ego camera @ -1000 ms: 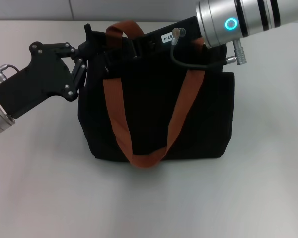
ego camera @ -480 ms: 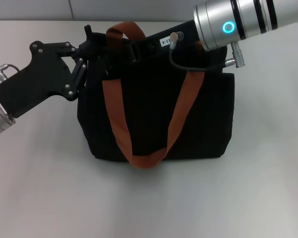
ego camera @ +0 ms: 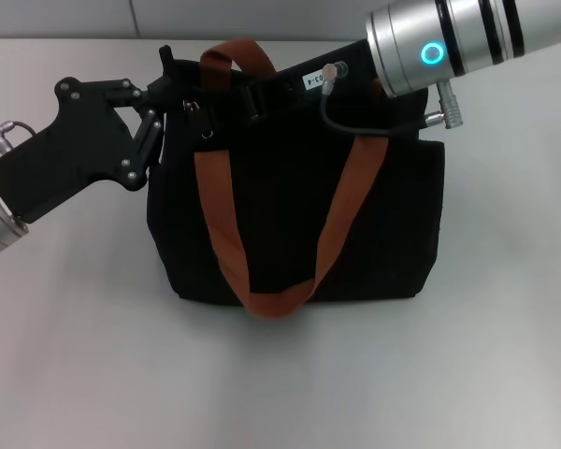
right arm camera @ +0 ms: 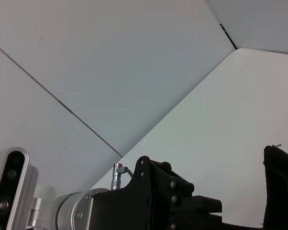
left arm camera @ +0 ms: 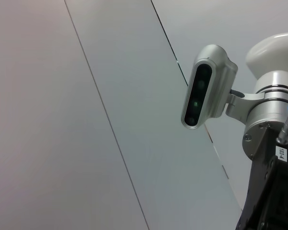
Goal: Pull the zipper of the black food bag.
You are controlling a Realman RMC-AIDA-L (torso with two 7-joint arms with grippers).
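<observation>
Head view: the bag [ego camera: 299, 215] stands upright near the surface's [ego camera: 290, 374] far edge, handles [ego camera: 226, 224] draped down its front. The zipper [ego camera: 199, 112] glints at the bag's top left corner. Left end effector [ego camera: 173, 84] presses there; right end effector [ego camera: 257, 94] reaches along the top. The left's fingers are nearly shut; I cannot tell the right's finger state.

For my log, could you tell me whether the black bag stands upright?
Upright: the black food bag sits flat on the table, handles hanging down.
</observation>
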